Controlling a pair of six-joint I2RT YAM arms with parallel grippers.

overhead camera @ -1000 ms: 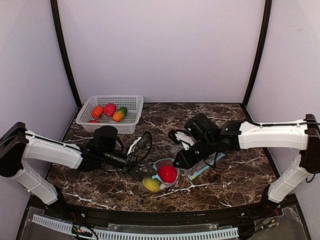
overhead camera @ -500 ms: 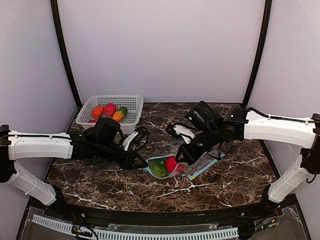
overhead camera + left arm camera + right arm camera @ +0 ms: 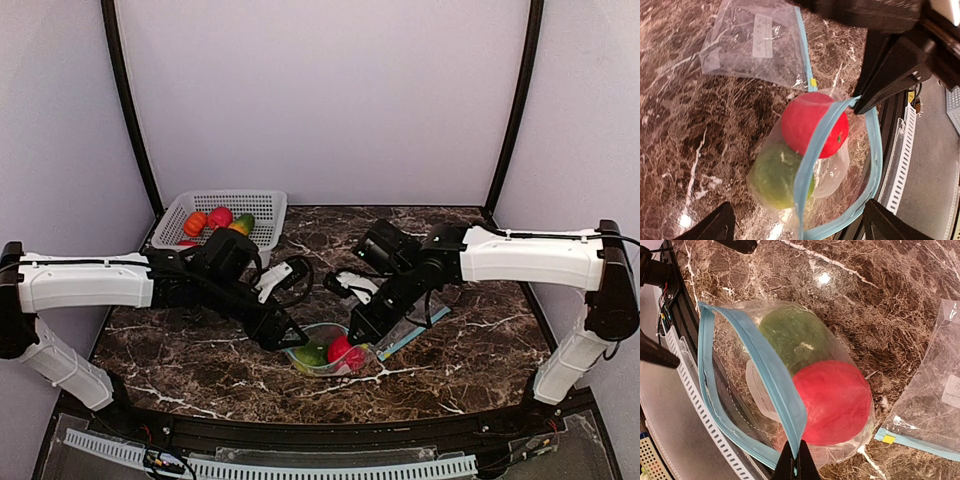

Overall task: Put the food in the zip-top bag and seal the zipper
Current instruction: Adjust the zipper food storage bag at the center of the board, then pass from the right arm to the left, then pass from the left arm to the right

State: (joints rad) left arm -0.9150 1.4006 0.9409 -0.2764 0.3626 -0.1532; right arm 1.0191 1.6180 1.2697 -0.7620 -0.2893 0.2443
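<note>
A clear zip-top bag [image 3: 322,366] with a blue zipper strip [image 3: 815,150] lies at the front middle of the table. Inside it are a red fruit [image 3: 832,400] and a green fruit [image 3: 790,335]. My right gripper [image 3: 796,466] is shut on the blue zipper rim and holds one end of the mouth up. My left gripper [image 3: 800,232] hovers over the bag's other side, open, with nothing between its fingers. More food, an orange fruit [image 3: 195,222], a red fruit [image 3: 219,216] and a green-orange fruit [image 3: 240,226], lies in the white basket [image 3: 235,197].
A second, flat, empty zip-top bag [image 3: 935,410] lies just right of the filled one, under the right arm. The basket stands at the back left corner. The table's front rail [image 3: 902,160] runs close in front of the bag's mouth.
My left gripper has let go of the bag's edge and opened wide. The right gripper, still pinching the rim, has shifted left and nearer, and the bag has settled toward the front edge.
</note>
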